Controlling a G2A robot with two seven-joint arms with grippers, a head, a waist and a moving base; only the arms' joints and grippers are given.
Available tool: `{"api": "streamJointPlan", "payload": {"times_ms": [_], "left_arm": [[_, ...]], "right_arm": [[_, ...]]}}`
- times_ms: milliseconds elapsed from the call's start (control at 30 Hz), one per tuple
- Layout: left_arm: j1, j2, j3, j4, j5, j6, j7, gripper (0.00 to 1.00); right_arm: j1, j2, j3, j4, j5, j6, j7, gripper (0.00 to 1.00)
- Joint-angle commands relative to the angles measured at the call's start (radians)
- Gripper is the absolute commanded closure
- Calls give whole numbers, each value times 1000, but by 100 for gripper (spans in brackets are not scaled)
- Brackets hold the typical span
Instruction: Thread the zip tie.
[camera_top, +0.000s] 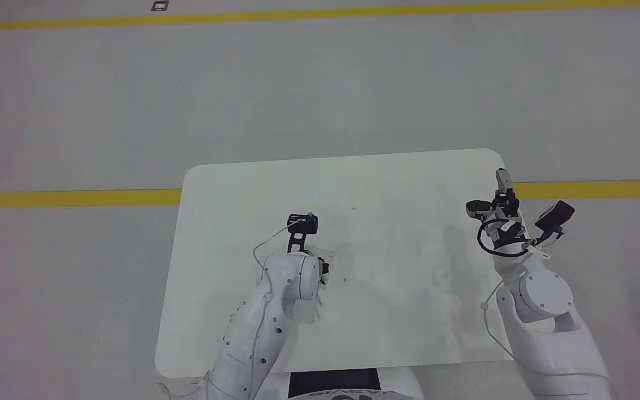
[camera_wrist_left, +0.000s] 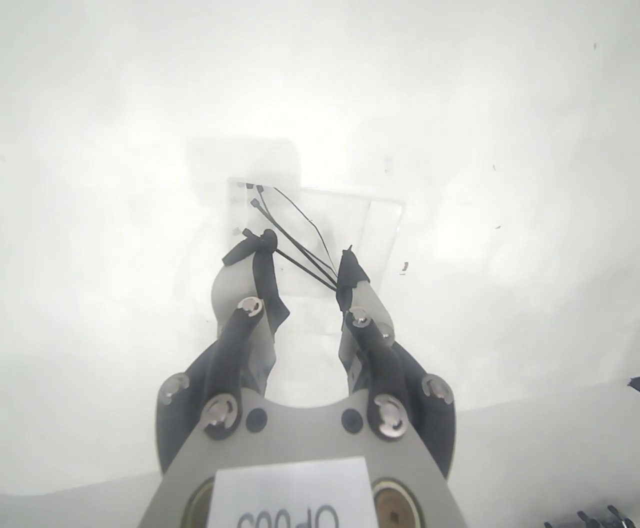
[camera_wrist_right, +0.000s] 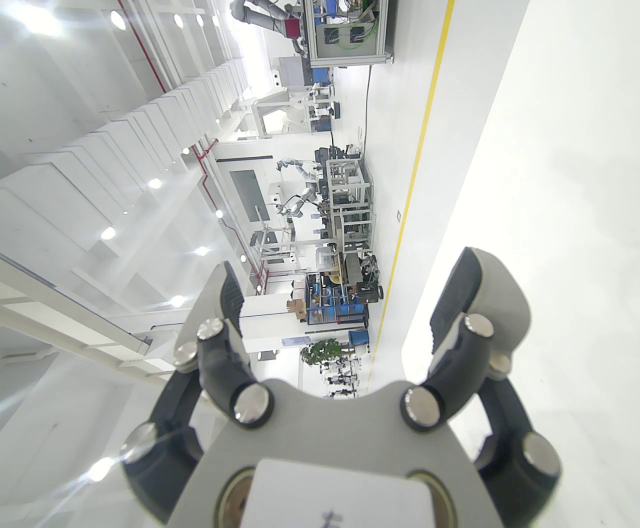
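Step in hand, as I judge it: pick one tie out of the tray.

1. State. My left gripper (camera_wrist_left: 305, 260) is partly open and grips nothing. It hangs over the clear tray (camera_wrist_left: 385, 225), and the black zip ties (camera_wrist_left: 292, 240) run slantwise across the gap between its jaws. Several lie bunched, and their tail ends pass behind one jaw. My right gripper (camera_wrist_right: 350, 295) is wide open and empty.

2. Method. I should single out one tie before closing, because a grasp on the bunch would lift several. I should grip near one end, so that the head or the tail stands free for my other gripper to take. I should lower slowly. The tray looks light and may slide if a jaw catches its wall.

3. Views. The top view gives the layout. My left gripper is at the middle of the table (camera_top: 400, 290), and my right gripper is at the table's right edge, well apart from the ties. The left wrist view gives the fine detail: the lie of each tie and the tray walls. The right wrist view looks past the table edge into the room.
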Motion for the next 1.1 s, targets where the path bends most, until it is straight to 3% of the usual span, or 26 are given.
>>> {"api": "streamJointPlan", "payload": {"times_ms": [0, 300, 633, 900, 933, 1067], "left_arm": [[-7, -4, -2, 22, -7, 0, 10, 75], [-38, -19, -8, 106, -10, 0, 29, 78], [-49, -32, -20, 131, -11, 0, 33, 78], [-64, -39, -18, 162, -15, 0, 21, 86], [-64, -40, -19, 163, -16, 0, 21, 100], [-60, -40, -23, 152, -10, 0, 16, 100]], "right_arm": [[0, 0, 0, 0, 0, 0, 0, 0], [0, 0, 0, 0, 0, 0, 0, 0], [0, 0, 0, 0, 0, 0, 0, 0], [0, 0, 0, 0, 0, 0, 0, 0], [0, 0, 0, 0, 0, 0, 0, 0], [0, 0, 0, 0, 0, 0, 0, 0]]}}
